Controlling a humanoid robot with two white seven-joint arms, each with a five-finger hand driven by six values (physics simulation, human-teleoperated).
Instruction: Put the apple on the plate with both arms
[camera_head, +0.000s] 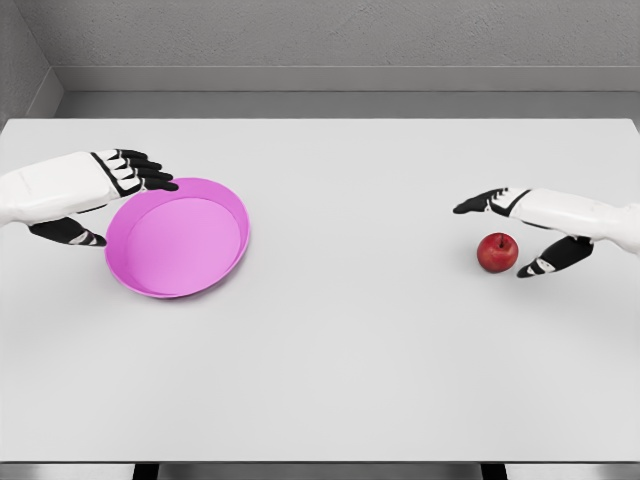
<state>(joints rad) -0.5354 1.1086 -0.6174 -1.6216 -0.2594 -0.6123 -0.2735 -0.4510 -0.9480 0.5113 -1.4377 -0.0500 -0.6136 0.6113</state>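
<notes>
- the right hand (525, 235), fingers spread, brackets the red apple (497, 252) at the frame's right.
- the left hand (95, 195), open, reaches over the pink plate (200, 287) rim, centre left.
- approach stage, seemingly; closing on the apple likely comes next.

Matt white table (330, 350), smooth and even, no grain showing. The plate (178, 238) looks like smooth pink plastic with a soft sheen along its rim. The apple (497, 252) is glossy red, a small highlight on its skin. Both hands, left (95, 195) and right (535, 230), show hard white shells, smooth, with matt black fingers (150, 175).
</notes>
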